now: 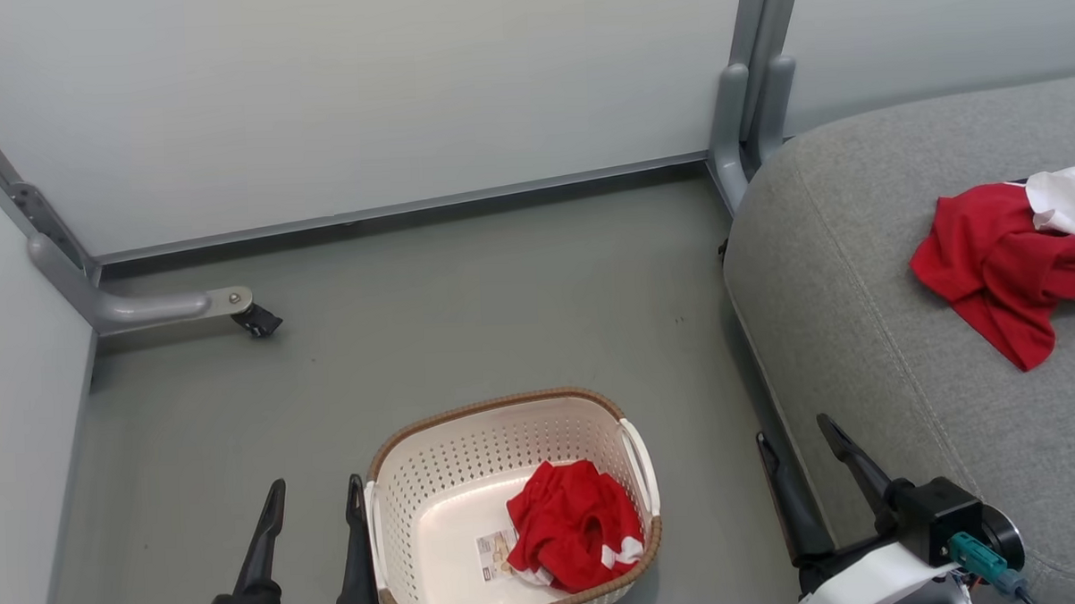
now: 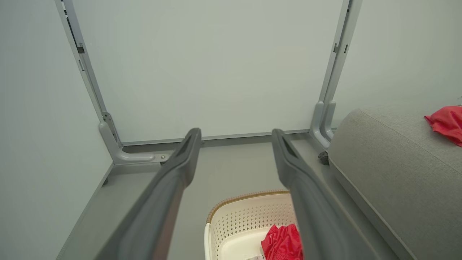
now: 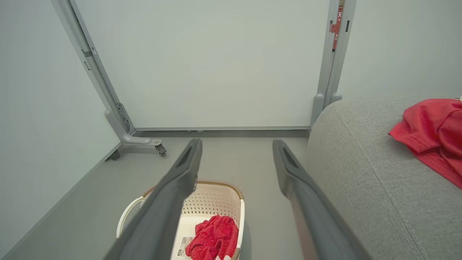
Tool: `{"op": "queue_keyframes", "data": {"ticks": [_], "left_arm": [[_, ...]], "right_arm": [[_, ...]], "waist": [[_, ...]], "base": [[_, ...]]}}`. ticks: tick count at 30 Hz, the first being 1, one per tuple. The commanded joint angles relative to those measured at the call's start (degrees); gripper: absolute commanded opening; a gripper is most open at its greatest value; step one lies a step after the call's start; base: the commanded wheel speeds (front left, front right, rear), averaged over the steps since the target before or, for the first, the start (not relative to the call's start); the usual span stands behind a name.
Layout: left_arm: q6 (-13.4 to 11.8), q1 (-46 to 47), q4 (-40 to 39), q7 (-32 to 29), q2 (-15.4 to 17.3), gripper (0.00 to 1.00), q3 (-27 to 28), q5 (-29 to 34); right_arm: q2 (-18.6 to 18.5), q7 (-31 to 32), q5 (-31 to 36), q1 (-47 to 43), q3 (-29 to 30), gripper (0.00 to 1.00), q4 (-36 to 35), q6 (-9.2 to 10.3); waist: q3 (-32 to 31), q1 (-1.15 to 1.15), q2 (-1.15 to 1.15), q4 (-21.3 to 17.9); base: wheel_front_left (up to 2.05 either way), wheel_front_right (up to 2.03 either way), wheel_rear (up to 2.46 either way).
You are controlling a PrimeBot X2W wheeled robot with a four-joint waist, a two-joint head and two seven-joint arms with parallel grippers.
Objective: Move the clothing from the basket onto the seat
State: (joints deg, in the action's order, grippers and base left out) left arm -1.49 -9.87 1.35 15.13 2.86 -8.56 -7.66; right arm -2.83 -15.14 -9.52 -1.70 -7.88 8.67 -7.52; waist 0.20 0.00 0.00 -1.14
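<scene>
An oval, perforated cream basket [image 1: 498, 446] with a brown woven-look rim sits on the grey floor [image 1: 501, 294], holding 1 crumpled red garment [image 1: 574, 524]. 1 red-and-white garment [image 1: 1001, 268] lies rumpled on the rounded grey fabric seat [image 1: 860, 326]. The left gripper [image 1: 317, 484] and right gripper [image 1: 792, 429] hang empty, fingers apart.

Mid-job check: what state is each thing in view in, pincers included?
basket: upright on the floor, one garment inside
garment in basket: crumpled, not gripped
garment on seat: crumpled, lying loose
seat: bears one garment
left pincer: open, empty
right pincer: open, empty
</scene>
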Motion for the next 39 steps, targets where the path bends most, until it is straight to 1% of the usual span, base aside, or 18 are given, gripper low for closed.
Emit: {"op": "queue_keyframes", "data": {"ticks": [1,10,13,15,17,22,26,30,34,36,39], "left_arm": [[0.4,-0.8,0.2,0.0,0.1,1.0,0.0,0.3],[1.9,4.7,1.2,0.0,0.1,1.0,0.3,0.4],[1.5,6.9,0.8,0.0,0.1,1.0,-0.5,0.2],[1.9,9.0,0.9,0.0,0.1,1.0,-0.9,0.4],[2.8,12.8,1.3,0.0,0.1,1.0,-1.7,1.1],[5.7,20.9,2.6,0.0,0.1,1.0,-4.0,2.5],[7.3,28.0,4.8,0.0,0.1,1.0,-5.6,3.3],[8.3,35.6,10.7,0.0,0.1,1.0,-8.3,4.4],[8.9,43.9,20.5,0.0,1.1,1.0,-13.2,5.9],[8.9,48.6,24.8,0.0,1.5,1.0,-15.6,5.9],[9.0,54.9,32.1,0.0,2.3,1.0,-21.5,4.4]], "right_arm": [[-0.1,0.0,0.3,0.6,0.1,1.0,-0.2,0.06],[-0.1,0.0,0.9,4.1,2.6,1.0,-0.8,0.06],[-0.1,0.0,1.7,5.9,2.9,1.0,-1.2,0.07],[-0.1,0.0,2.2,7.7,3.3,1.0,-1.7,0.06],[-0.3,0.0,2.8,10.5,4.3,1.0,-2.9,0.06],[-1.8,0.0,3.8,15.0,4.8,1.0,-5.1,0.06],[-3.1,0.0,4.2,18.9,5.7,1.0,-7.2,0.06],[-3.0,0.0,3.4,22.6,7.9,1.0,-10.1,0.06],[-2.8,0.0,4.2,25.7,8.8,1.0,-13.2,0.07],[-2.6,0.0,5.1,26.8,8.3,1.0,-14.6,0.06],[-2.9,0.0,6.5,28.0,6.6,1.0,-16.2,0.07]], "waist": [[1.5,0.0,0.0,-0.4],[11.0,0.0,0.0,0.2],[15.1,0.0,0.0,0.3],[18.3,0.0,0.0,0.4],[23.9,0.0,0.0,0.8],[32.4,0.0,0.0,2.0],[38.5,0.0,0.0,2.1],[43.7,0.0,0.0,1.6],[48.4,0.0,0.0,0.2],[50.4,0.0,0.0,-0.8],[53.3,0.0,0.0,-2.2]], "base": [[0.0,0.0,0.0],[0.0,0.0,0.0],[0.0,0.0,0.0],[0.0,0.0,0.0],[0.0,0.0,0.0],[0.0,0.0,0.0],[0.0,0.0,0.0],[0.0,0.0,0.0],[0.0,0.0,0.0],[0.0,0.0,0.0],[0.0,0.0,0.0]]}}
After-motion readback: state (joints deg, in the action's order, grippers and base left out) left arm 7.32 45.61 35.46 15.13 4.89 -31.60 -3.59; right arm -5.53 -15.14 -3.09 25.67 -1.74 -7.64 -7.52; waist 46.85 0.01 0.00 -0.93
